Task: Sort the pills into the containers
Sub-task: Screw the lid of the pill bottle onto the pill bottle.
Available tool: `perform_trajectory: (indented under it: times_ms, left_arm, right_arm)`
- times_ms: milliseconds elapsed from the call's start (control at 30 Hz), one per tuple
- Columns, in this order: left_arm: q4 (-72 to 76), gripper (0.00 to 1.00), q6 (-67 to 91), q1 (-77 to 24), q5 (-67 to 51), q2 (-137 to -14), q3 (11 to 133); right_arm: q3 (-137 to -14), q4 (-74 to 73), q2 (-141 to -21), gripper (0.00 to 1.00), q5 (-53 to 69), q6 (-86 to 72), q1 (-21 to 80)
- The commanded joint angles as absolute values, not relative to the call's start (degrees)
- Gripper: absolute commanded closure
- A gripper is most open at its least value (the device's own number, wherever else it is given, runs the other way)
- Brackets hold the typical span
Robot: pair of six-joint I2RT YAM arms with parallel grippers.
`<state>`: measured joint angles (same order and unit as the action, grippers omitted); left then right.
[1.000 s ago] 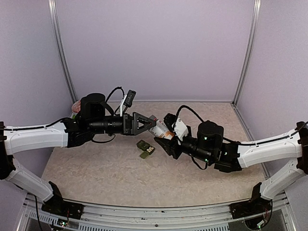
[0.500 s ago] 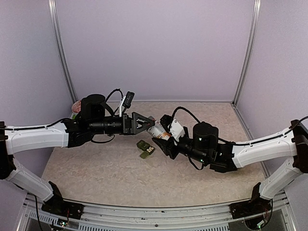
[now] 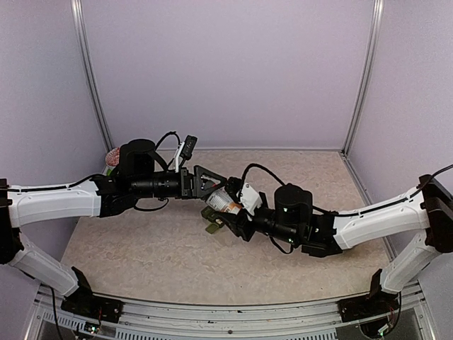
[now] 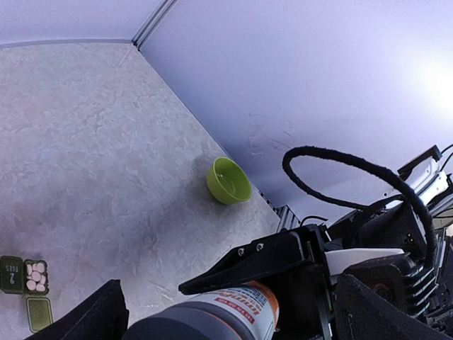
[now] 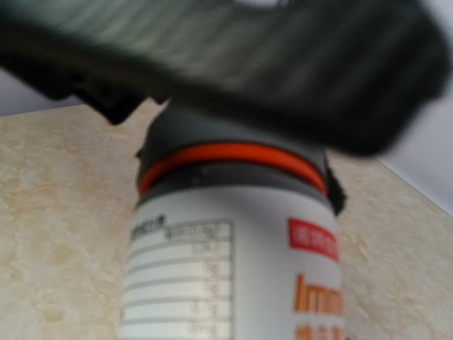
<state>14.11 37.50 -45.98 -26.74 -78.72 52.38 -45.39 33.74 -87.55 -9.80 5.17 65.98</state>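
Bottle (image 3: 225, 203) sits gripped in right hand (image 3: 229, 211), left hand (image 3: 216, 185) spread wide.

Top cam is sitting high & behind both arm bases (image 3: 88, 304), looking down/fwd over the whole table (image 3: 141, 255) to the back wall; widest, farthest view. L wrist cam is riding low & rolled, facing across the table toward the R arm (image 4: 382, 262), w/ the lime bowl (image 4: 228, 180) in mid-distance. R wrist cam is looking v. close at the pill bottle (image 5: 233, 269), which is filling its frame, blurry. All 3 are sharing that bottle; top & L wrist are also sharing the containers (image 4: 12, 275).
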Motion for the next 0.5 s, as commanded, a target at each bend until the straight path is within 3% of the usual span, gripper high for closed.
perform_trajectory:
  times_ms: [0, 467]
  left_arm:
    - [19.2, 0.01, 37.4, -46.6, -29.9, -77.3, 53.2]
    - [11.8, 0.02, 41.9, -45.5, -29.4, -76.0, 53.9]
  right_arm:
    - [-46.4, 31.4, -89.2, 0.90, -8.0, 5.9, 67.2]
    - [-40.6, 39.1, -82.8, 0.90, -17.9, 19.4, 67.1]
